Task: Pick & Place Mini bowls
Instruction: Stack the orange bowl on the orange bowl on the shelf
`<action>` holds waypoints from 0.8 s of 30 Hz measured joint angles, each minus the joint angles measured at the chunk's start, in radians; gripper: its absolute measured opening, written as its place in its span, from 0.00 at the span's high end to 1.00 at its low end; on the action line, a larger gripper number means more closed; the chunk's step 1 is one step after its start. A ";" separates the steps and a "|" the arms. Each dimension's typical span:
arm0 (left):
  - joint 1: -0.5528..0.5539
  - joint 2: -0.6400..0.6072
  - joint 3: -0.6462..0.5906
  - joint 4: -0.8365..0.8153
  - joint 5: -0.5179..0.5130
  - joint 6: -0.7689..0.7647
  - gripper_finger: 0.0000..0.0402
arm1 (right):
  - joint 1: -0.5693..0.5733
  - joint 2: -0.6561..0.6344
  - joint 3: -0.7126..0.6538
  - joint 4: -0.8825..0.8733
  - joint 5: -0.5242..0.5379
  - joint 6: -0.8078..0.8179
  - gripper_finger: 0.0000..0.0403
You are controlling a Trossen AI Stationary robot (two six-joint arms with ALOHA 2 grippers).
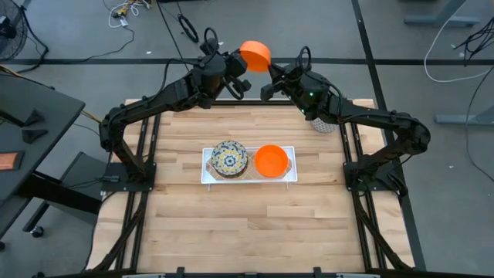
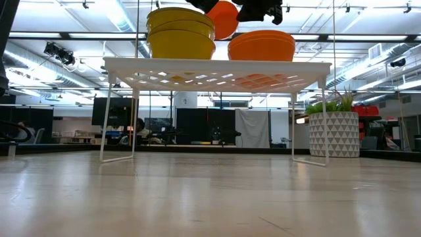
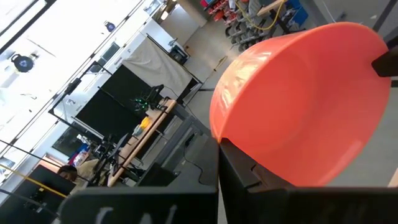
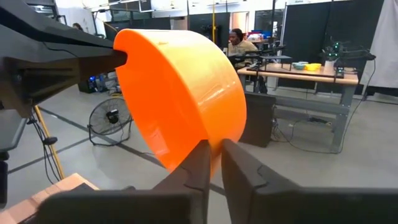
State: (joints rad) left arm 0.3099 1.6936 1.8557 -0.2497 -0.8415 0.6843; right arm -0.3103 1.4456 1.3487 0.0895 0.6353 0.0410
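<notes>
1. The orange bowl [image 1: 255, 55] hangs in the air between the two grippers, above the far edge of the table [image 1: 255, 224], tipped on its side so its mouth faces sideways rather than up.
2. The left gripper [image 1: 241, 76] is clenched on the bowl's rim from one side; the right gripper [image 1: 272, 83] meets the opposite rim, its fingers [image 4: 198, 163] pinching the edge with only a thin gap between them.
3. Both grippers are about equally near; it reads as a handover, and the bowl seems to be gripped by both at once.
4. In front of and below them, a white rack [image 1: 210, 176] holds a patterned bowl stack [image 1: 229, 157] and an orange stack [image 1: 271, 161].
5. How firmly the right fingers bite is hard to judge; the rim hides the inner pad.
</notes>
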 joint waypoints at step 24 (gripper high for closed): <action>0.001 0.000 0.000 -0.002 0.046 0.000 0.76 | 0.000 0.000 0.000 0.000 -0.026 0.004 1.00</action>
State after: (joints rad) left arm 0.3111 1.6936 1.8561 -0.2520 -0.7957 0.6846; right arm -0.3106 1.4452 1.3487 0.0895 0.6098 0.0448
